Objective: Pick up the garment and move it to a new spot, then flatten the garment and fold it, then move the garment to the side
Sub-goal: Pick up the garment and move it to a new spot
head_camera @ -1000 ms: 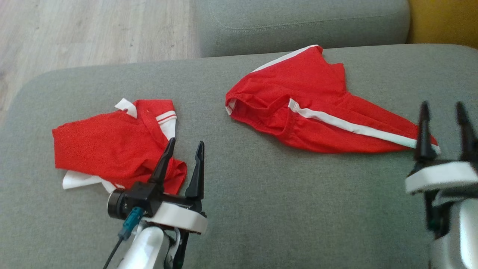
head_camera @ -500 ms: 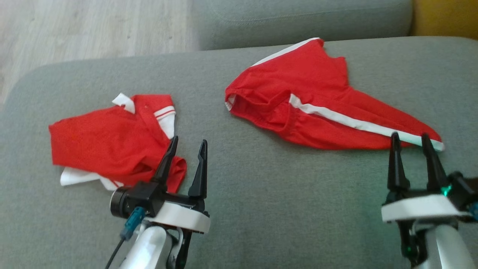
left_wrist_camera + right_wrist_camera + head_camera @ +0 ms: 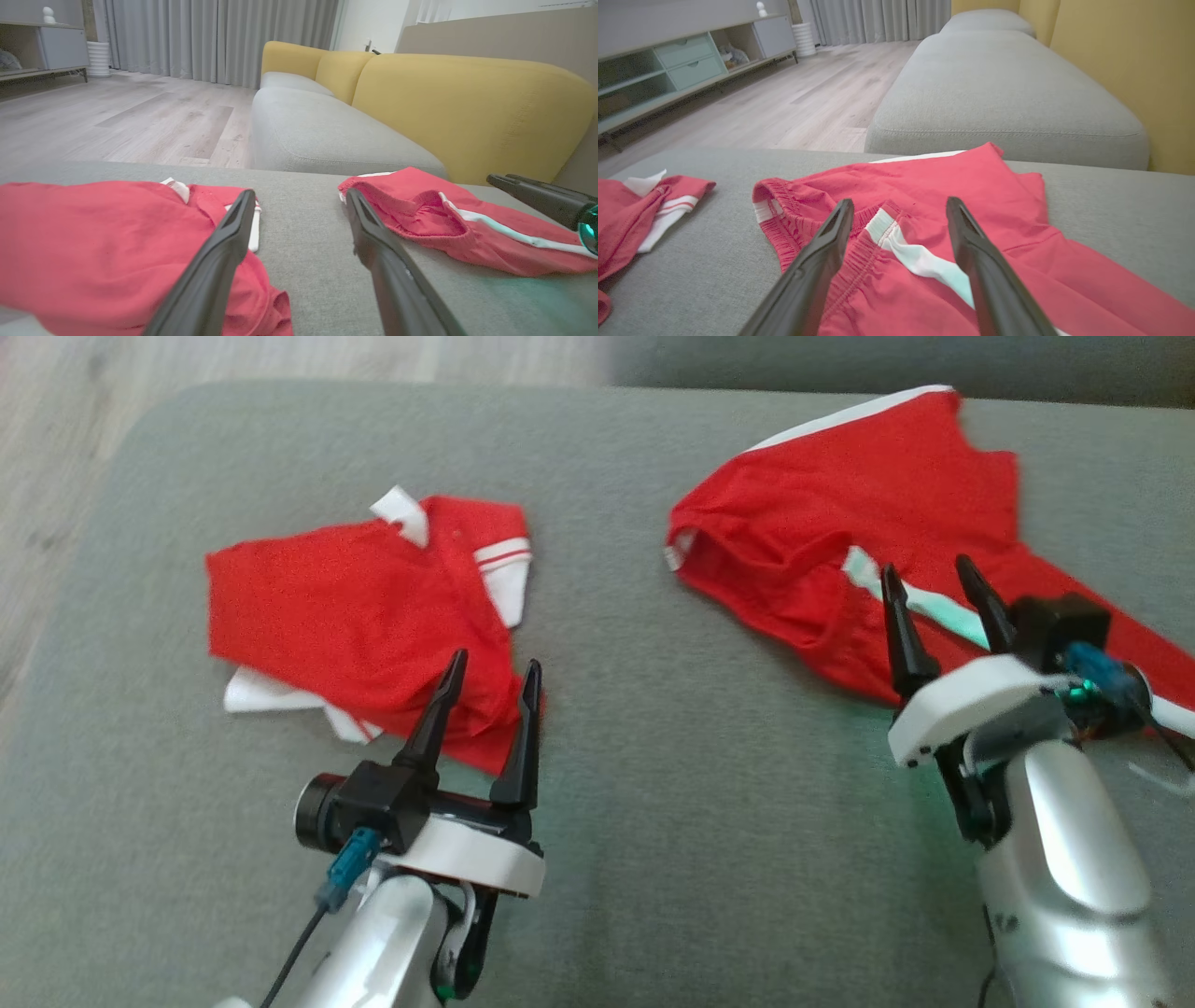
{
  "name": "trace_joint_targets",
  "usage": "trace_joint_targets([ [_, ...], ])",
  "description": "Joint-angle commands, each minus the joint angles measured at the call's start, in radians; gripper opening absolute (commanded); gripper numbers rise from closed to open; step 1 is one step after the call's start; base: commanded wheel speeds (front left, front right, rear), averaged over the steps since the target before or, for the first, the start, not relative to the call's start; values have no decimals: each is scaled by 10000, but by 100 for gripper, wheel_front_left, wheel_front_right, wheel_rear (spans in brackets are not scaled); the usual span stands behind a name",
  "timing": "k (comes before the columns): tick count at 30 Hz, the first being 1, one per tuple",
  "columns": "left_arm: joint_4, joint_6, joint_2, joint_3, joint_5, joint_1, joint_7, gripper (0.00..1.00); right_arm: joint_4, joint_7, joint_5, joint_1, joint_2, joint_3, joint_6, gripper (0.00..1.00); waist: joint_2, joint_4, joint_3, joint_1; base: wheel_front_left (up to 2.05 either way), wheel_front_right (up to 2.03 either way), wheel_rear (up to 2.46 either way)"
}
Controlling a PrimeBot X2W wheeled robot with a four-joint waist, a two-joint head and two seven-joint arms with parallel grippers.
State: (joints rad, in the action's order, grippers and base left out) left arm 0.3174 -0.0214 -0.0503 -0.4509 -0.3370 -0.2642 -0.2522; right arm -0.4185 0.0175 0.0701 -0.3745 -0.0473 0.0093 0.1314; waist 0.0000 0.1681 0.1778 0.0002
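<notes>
Two red garments lie on the grey sofa seat (image 3: 700, 821). A crumpled red shirt (image 3: 355, 616) with white collar and cuffs lies on the left. Red shorts (image 3: 859, 495) with a white side stripe lie on the right. My left gripper (image 3: 497, 659) stands open at the shirt's near right corner, nothing between its fingers; in the left wrist view (image 3: 300, 192) the shirt (image 3: 93, 233) is to its left and the shorts (image 3: 420, 219) to its right. My right gripper (image 3: 925, 566) is open above the shorts' waistband and stripe, seen astride the stripe in the right wrist view (image 3: 899, 200).
Wooden floor (image 3: 56, 476) lies beyond the seat's left edge. A second grey seat cushion (image 3: 994, 93) continues behind, with a yellow backrest (image 3: 467, 107) along the right. A low cabinet (image 3: 668, 65) stands far off. Bare seat fabric lies between the two garments.
The head camera has shifted, sliding the scene right and up. My right gripper has moved forward and left, from beside the shorts' leg tip to over their waistband. The left gripper stays by the shirt.
</notes>
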Motion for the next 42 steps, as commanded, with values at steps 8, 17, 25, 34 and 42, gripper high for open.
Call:
trace_joint_targets([
  [8,-371,-177,1,-99,-261,-632,-95,100,-2292,-107,-1169,-1780,-30,-477,-7,100,0,861,644,-2,0,0,0],
  [17,-362,-295,1,-177,-280,-731,-95,100,-4026,567,-1341,-2573,-30,-557,-7,0,0,816,776,-2,0,0,0],
  [25,-190,-256,1,99,-109,-570,-95,100,-4250,1851,-236,-2541,-30,612,-7,0,0,161,327,-2,0,0,0],
  [34,-55,-136,1,475,126,-172,-95,100,-2748,2009,1123,-1117,-30,2405,-7,0,0,-602,-552,-2,0,0,0],
  [42,3,-51,1,607,198,68,-95,100,-618,988,1380,558,-30,3585,-7,0,0,-878,-1068,-2,0,0,0],
])
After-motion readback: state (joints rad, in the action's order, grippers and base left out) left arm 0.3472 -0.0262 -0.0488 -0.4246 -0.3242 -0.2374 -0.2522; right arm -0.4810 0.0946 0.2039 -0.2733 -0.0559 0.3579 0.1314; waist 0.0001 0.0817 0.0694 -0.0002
